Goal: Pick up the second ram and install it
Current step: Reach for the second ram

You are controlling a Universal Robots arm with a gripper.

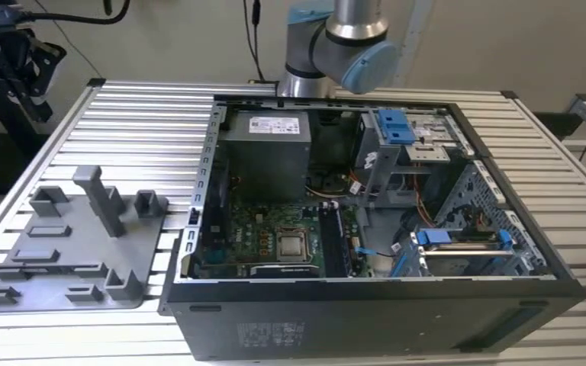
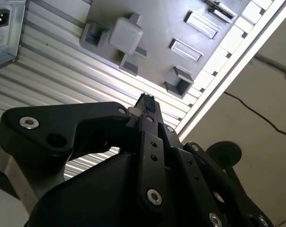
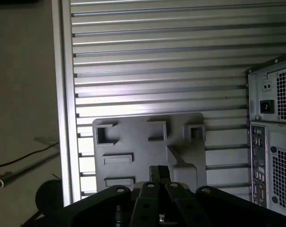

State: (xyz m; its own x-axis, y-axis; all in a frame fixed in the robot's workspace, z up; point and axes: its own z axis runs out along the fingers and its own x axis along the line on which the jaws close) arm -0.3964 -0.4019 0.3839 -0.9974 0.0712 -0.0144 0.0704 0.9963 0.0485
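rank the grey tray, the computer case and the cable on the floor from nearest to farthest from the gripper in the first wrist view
1. grey tray, on the table right ahead of the gripper
2. computer case, on the same table beside the tray
3. cable, down on the floor beyond the table's edge, across the tray from the case

You see a matte black gripper (image 2: 145, 101) in the second wrist view. The tray (image 1: 69, 252) is plain mid-grey. The table (image 1: 140, 114) is silver, striped with parallel ribbed slats. The computer case (image 1: 375, 324) is black, its motherboard (image 1: 257, 232) green, its latches (image 1: 397, 126) bright blue. The arm (image 1: 354, 23) is silver with a pale blue joint cap (image 1: 372, 65).
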